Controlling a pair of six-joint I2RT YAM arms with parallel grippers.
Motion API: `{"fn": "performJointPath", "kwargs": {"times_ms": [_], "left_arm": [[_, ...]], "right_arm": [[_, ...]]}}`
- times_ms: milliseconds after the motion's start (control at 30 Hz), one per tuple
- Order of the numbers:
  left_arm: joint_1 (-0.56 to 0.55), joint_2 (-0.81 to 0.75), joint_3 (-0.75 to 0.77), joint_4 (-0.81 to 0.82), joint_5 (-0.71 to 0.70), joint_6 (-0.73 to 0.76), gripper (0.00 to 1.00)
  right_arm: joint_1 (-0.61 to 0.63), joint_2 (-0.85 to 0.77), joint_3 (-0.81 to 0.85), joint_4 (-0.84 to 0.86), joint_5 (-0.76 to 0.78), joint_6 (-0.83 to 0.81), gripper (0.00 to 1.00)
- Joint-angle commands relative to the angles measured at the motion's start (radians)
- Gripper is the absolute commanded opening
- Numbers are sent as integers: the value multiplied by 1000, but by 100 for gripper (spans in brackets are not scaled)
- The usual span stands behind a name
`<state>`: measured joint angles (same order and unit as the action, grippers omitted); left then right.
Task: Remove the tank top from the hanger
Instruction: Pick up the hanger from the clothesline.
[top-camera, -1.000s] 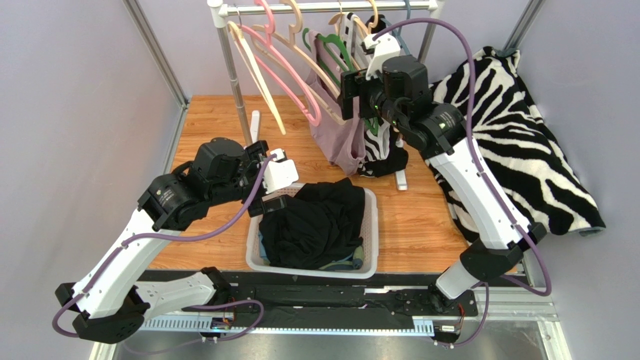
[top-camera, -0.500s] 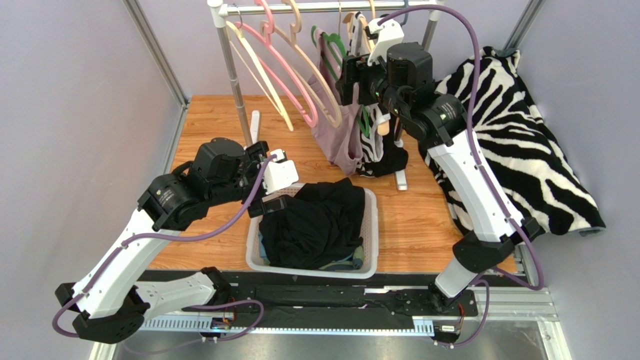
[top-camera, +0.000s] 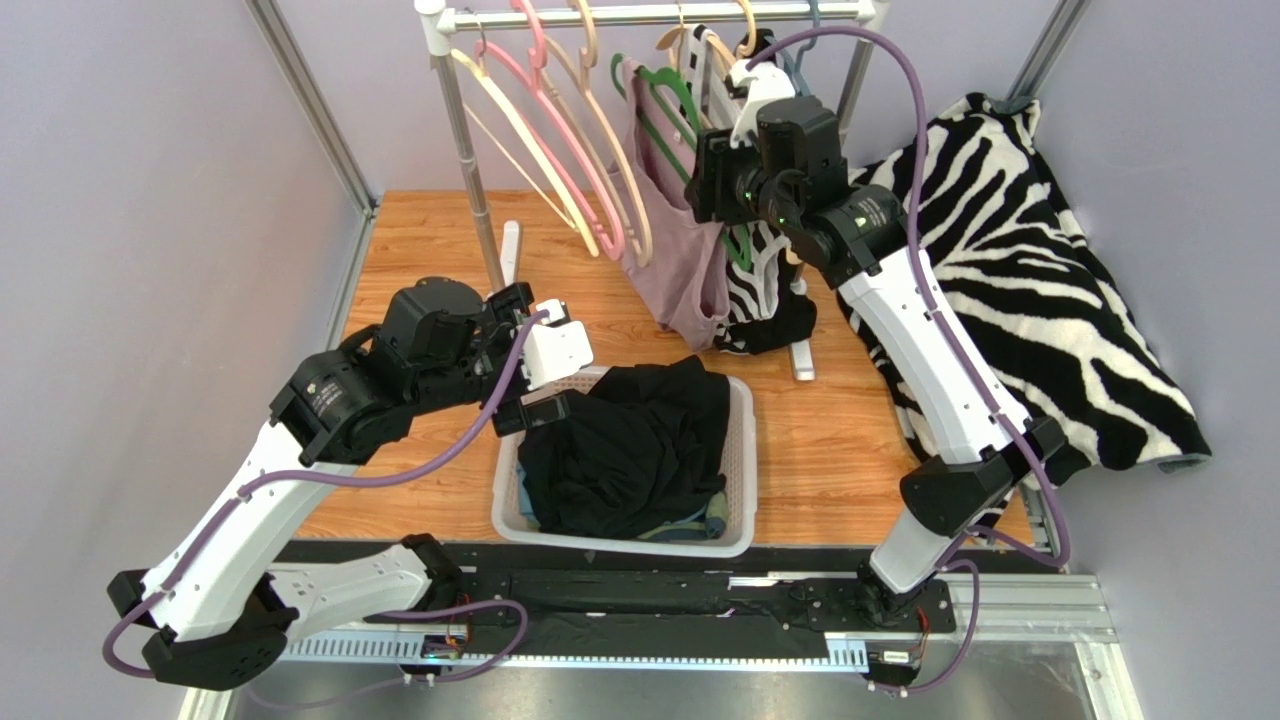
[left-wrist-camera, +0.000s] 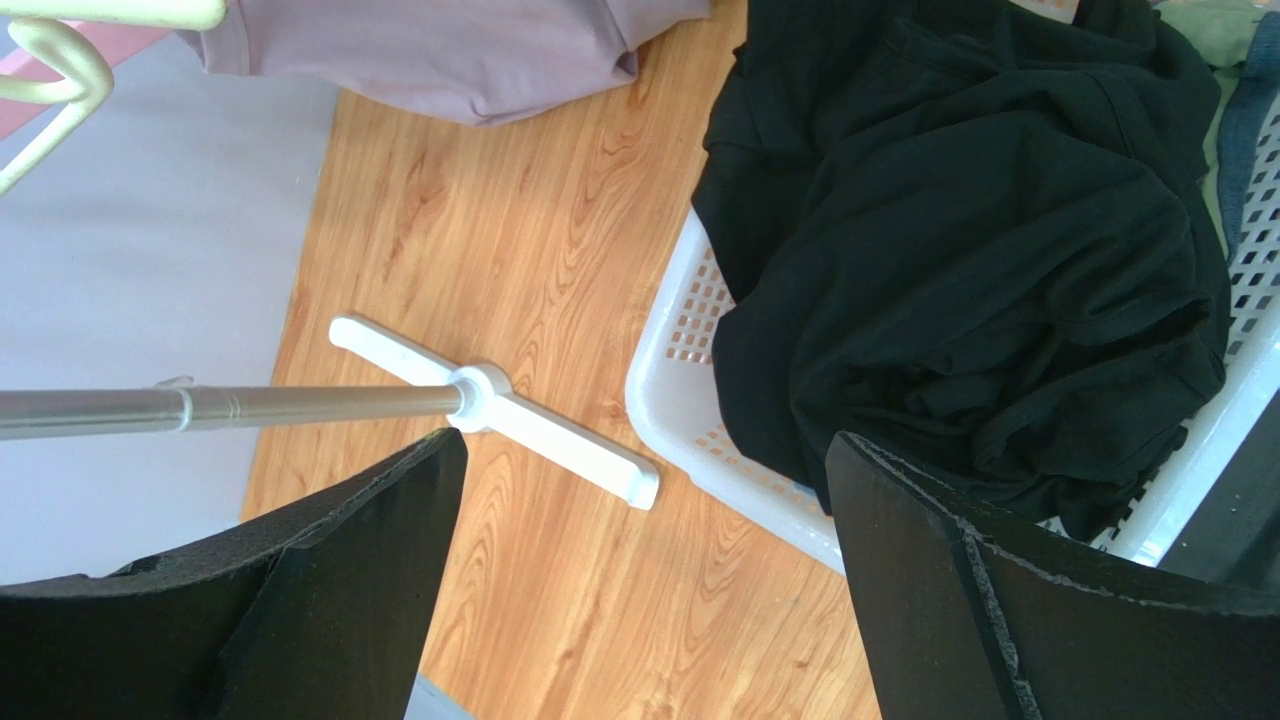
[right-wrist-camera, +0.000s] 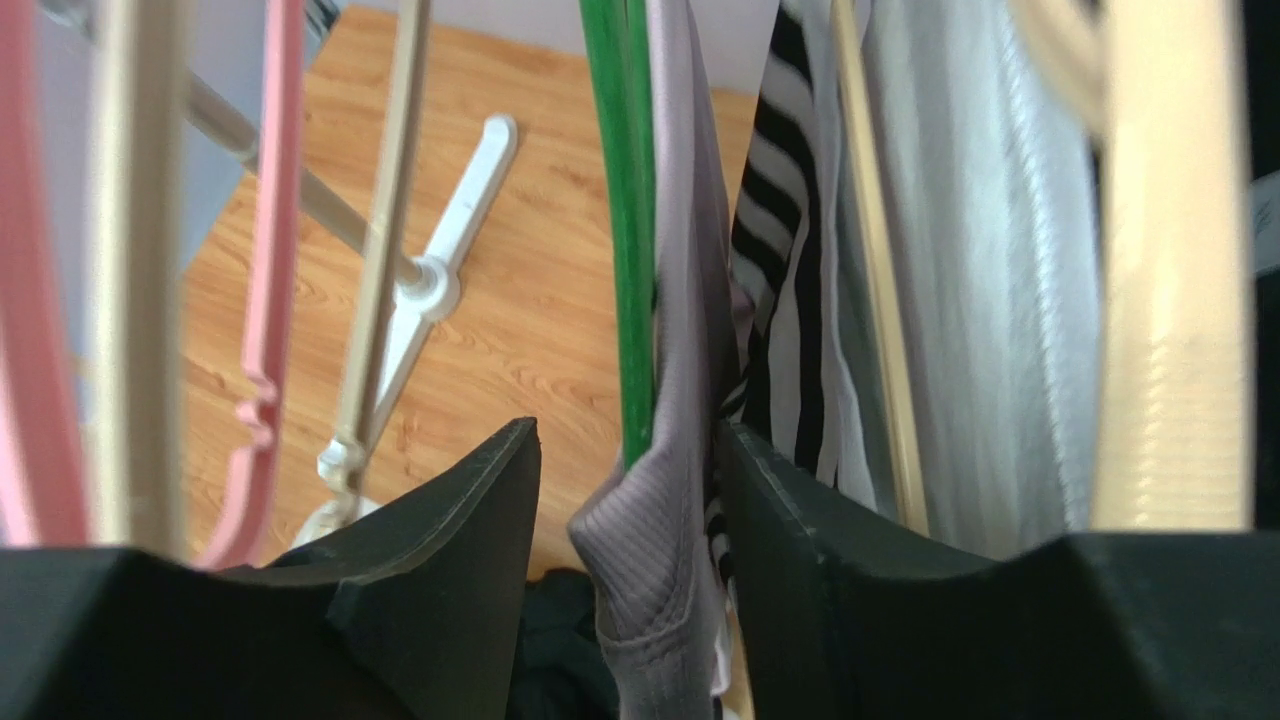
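Slightly down and sideways goes the right arm since a second ago; the right pincer (right-wrist-camera: 631, 450) straddles the mauve ribbed tank top (right-wrist-camera: 676, 300) hanging on the green plastic hanger (right-wrist-camera: 619, 225). Not clamped yet, still closing. Meanwhile the left pincer (left-wrist-camera: 643, 450) gapes wide above the white plastic basket (left-wrist-camera: 676, 405).

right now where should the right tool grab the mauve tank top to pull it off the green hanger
Best the bunched strap fabric of the tank top beside the green hanger, approached from the robot's side with the right tool straddling it: it hangs there as a narrow vertical fold.
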<state>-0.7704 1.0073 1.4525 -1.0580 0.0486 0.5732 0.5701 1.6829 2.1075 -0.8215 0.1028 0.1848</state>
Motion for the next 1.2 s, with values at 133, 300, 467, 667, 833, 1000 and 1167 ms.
{"fn": "performJointPath", "kwargs": {"times_ms": [133, 300, 467, 667, 833, 1000, 1167], "left_arm": [[5, -6, 17, 20, 10, -19, 99], [8, -3, 32, 12, 17, -19, 99], [11, -7, 31, 9, 14, -18, 99], [13, -13, 29, 7, 10, -12, 99], [13, -13, 29, 9, 14, -7, 99], [13, -16, 22, 10, 8, -4, 99], [13, -21, 8, 13, 2, -3, 99]], "right_arm": [[2, -111, -158, 61, -57, 27, 22], [68, -109, -164, 125, 27, -54, 0], [181, -66, -118, 202, 222, -182, 0], [211, 6, -31, 177, 232, -220, 0], [228, 87, 66, 113, 199, -220, 0], [231, 120, 111, 105, 181, -211, 0], [231, 113, 118, 102, 184, -211, 0]]}}
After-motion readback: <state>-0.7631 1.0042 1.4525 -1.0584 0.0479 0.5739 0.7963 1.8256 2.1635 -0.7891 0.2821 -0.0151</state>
